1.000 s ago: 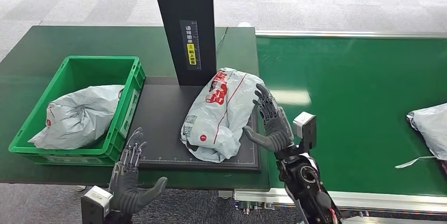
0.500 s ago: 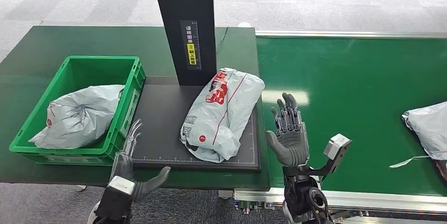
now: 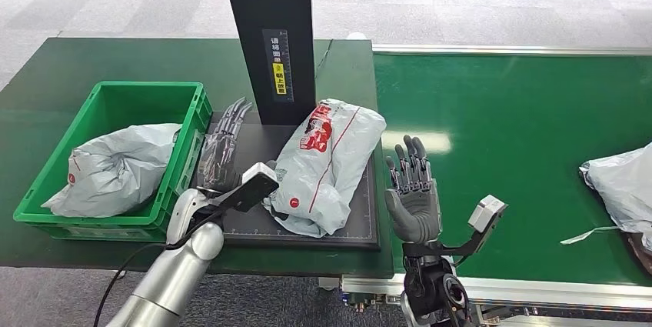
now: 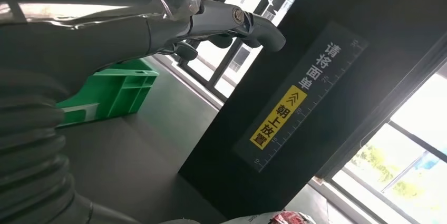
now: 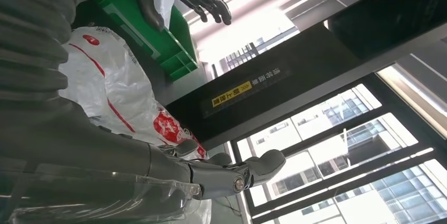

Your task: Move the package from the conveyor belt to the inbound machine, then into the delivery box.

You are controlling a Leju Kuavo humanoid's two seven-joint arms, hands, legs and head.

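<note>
A grey poly-mailer package [image 3: 323,165] lies on the inbound machine's black scan plate [image 3: 238,165], overhanging its right edge. The left hand [image 3: 223,150], empty with fingers extended, reaches beside it; the right hand [image 3: 413,192] hovers empty, fingers spread. A one-sided grasp could let the slack bag sag and snag on the green delivery box [image 3: 188,138] rim

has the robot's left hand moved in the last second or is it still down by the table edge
Yes. The left hand has moved in from the table's near edge and now hovers over the black scanner platform, between the green crate and the package.
</note>
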